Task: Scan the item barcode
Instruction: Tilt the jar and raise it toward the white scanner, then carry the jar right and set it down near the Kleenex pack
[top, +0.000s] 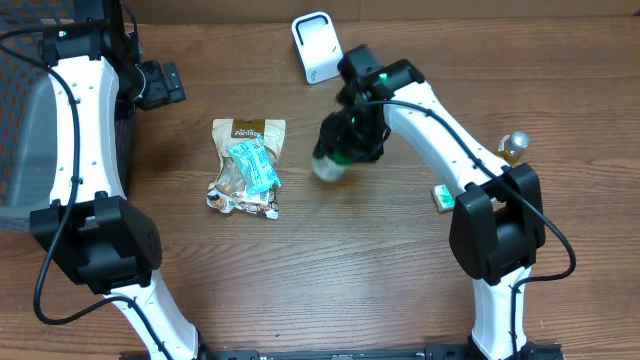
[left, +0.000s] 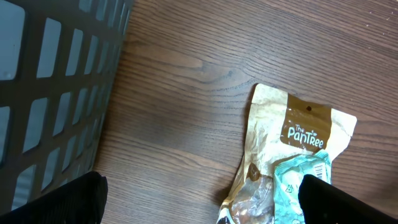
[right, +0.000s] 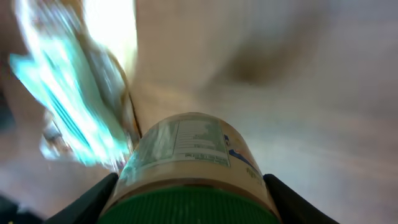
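At the far left edge of the bench (top: 300, 290) sits a grey basket (top: 25, 130) with a slotted wall. Just beside it hangs the left hand (top: 163, 85), fingers (left: 68, 199) spread wide with nothing between them. Its own camera looks down on bare wood and the top of a snack bag (top: 245, 130). That tan and brown bag lies flat near the middle of the bench, with a teal packet (top: 252, 165) lying across it.

Further right, near the back edge, stands a white scanner (top: 317, 47). In front of it, slightly to the right, the right hand (top: 348, 135) grips a pale jar (top: 332, 165) by its green lid end. The jar is tilted, between the snack bag and the right arm and apart from the scanner. In the wrist view its printed label faces up, but the print is too blurred to read.

Near the right edge stands a small gold bottle (top: 514, 145) with a pale cap, and a small box (top: 442, 197) lies near the arm.
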